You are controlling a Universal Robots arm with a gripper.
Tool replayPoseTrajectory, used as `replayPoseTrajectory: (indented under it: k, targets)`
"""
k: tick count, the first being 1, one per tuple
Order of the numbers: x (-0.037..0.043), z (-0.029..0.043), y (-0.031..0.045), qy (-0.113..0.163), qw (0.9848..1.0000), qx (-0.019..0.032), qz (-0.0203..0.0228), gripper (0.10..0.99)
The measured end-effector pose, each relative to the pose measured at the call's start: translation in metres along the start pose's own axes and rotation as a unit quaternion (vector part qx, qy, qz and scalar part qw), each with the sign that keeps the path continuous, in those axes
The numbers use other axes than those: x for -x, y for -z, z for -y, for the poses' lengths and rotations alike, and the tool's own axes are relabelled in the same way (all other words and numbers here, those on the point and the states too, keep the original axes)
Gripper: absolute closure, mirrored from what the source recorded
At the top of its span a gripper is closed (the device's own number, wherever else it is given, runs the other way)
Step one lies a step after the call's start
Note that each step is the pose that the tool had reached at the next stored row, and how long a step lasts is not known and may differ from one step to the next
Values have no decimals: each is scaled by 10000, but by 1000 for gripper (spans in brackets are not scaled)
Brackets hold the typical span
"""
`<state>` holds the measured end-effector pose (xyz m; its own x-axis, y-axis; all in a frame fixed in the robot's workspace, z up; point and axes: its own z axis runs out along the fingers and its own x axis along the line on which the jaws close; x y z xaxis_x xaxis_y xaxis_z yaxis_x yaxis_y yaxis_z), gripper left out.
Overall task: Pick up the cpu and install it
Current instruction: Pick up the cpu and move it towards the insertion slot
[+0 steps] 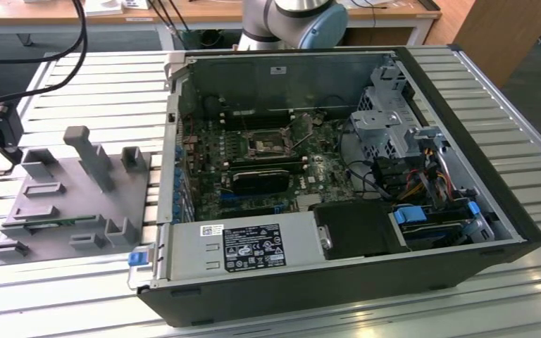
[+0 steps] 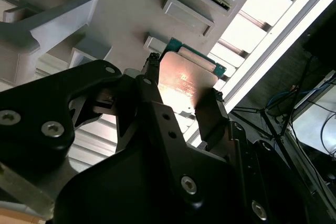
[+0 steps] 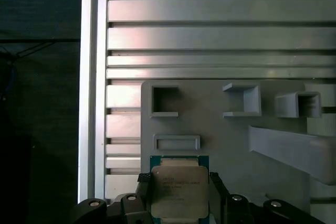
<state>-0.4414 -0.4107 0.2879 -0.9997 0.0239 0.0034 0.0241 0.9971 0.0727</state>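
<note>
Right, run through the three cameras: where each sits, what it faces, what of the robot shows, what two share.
Exterior view: off the arm, high, looking down on the open computer case and grey holder plate; the arm shows at top.
First wrist view: on the wrist, facing down on the plate; the gripper shows.
Second wrist view: on the wrist, slanting past the gripper's black body.
Both wrist views share the cpu between the fingers.

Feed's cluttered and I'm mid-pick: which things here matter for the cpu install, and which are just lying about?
Job in hand: the cpu, gripped at two opposite edges by the gripper; the motherboard socket inside the open computer case.

Lying about: grey holder tray; power supply; drive cage; cables.
</note>
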Motion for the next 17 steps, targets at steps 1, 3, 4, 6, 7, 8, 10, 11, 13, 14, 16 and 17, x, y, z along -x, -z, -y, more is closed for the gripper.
replayPoseTrajectory:
  k: [1,3,4,6,7,8,10,11,13,14,16,17]
  targets:
    - [0,-1,12,0,10000,-2,0,561]
    - [0,-3,33,0,10000,-5,0,561]
    - [0,-4,44,0,10000,-6,0,561]
    - [0,-5,58,0,10000,-6,0,561]
    - [-1,-6,64,0,10000,-6,0,561]
    - [-1,-7,69,0,10000,-7,1,561]
    - [-1,-10,82,0,10000,-7,0,561]
    - [0,-10,88,0,10000,-7,1,561]
    - [-1,-12,101,0,10000,-7,0,561]
    - [-1,-14,107,0,10000,-7,0,561]
    - [-1,-17,121,0,10000,-7,1,561]
    - [-1,-18,129,0,10000,-8,0,561]
